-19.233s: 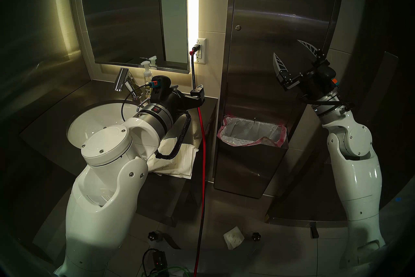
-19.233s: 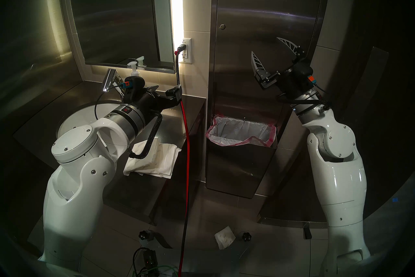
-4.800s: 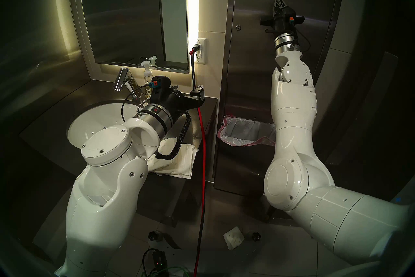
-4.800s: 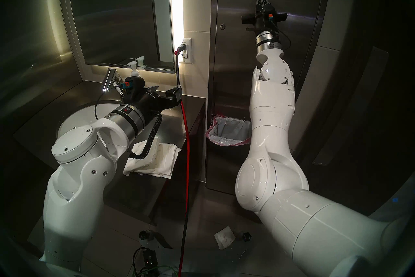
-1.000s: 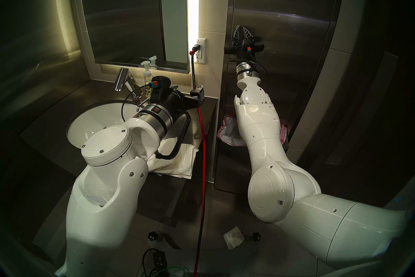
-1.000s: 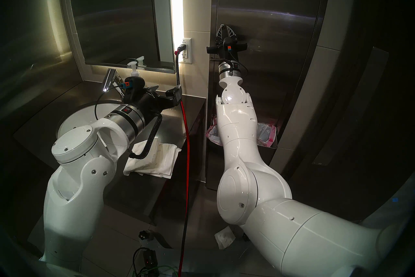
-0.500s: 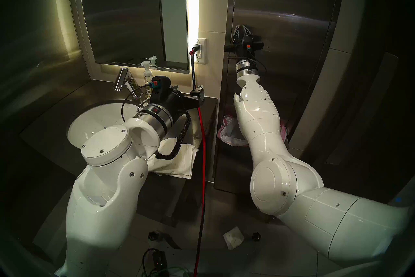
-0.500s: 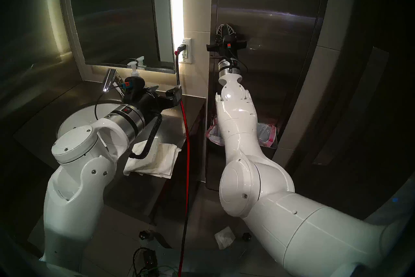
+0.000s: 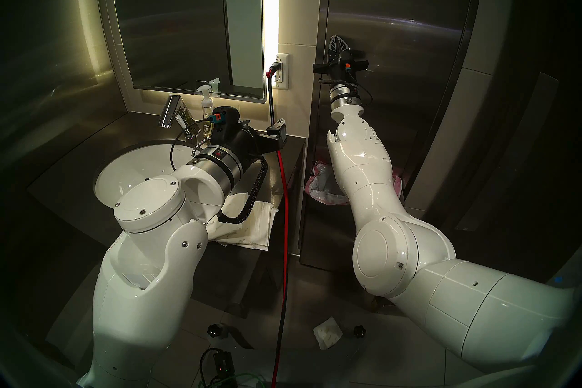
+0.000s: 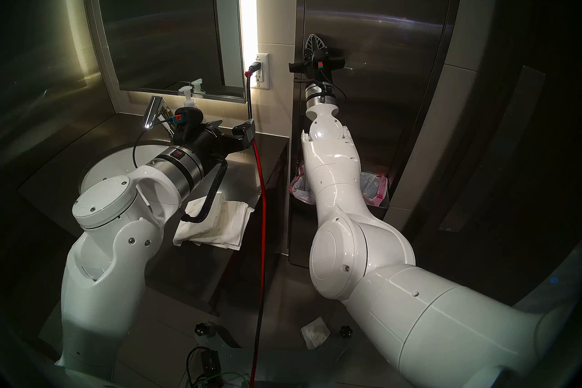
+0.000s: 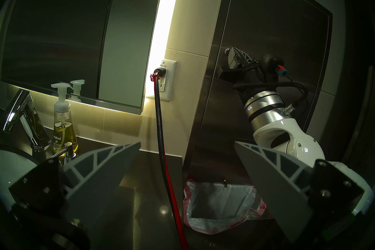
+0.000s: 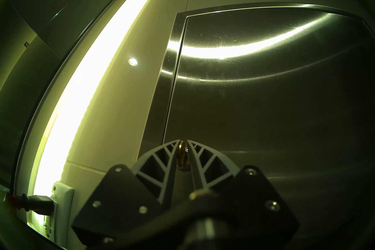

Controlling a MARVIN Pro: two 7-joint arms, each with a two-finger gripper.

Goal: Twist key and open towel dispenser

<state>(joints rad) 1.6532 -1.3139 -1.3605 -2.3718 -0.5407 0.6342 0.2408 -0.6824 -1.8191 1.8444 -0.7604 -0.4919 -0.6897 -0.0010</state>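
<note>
The towel dispenser point(image 9: 409, 0) is a tall brushed-steel wall cabinet, and its door is shut flat, hiding the towels inside. Its pink-rimmed bagged bin point(image 11: 219, 203) sits below. My right gripper point(image 9: 336, 42) is at the door's left edge, shut on the small key point(image 12: 183, 153) in the round lock point(image 11: 227, 51). The key shows as a thin metal piece between the fingertips in the right wrist view. My left gripper point(image 11: 187, 143) is open and empty above the counter, left of the dispenser.
A white outlet point(image 9: 281, 71) with a red-black cable point(image 9: 285, 220) hangs between the mirror point(image 9: 176, 15) and the dispenser. A soap bottle point(image 9: 207, 113), a faucet point(image 9: 170, 113) and a sink point(image 9: 138, 163) are on the left. Paper towels point(image 9: 252, 226) lie on the counter.
The right gripper's fingers, slightly apart around the lock a second ago, have closed together on the key. The arm shifted a little. The door stays shut and the left arm has not moved.
</note>
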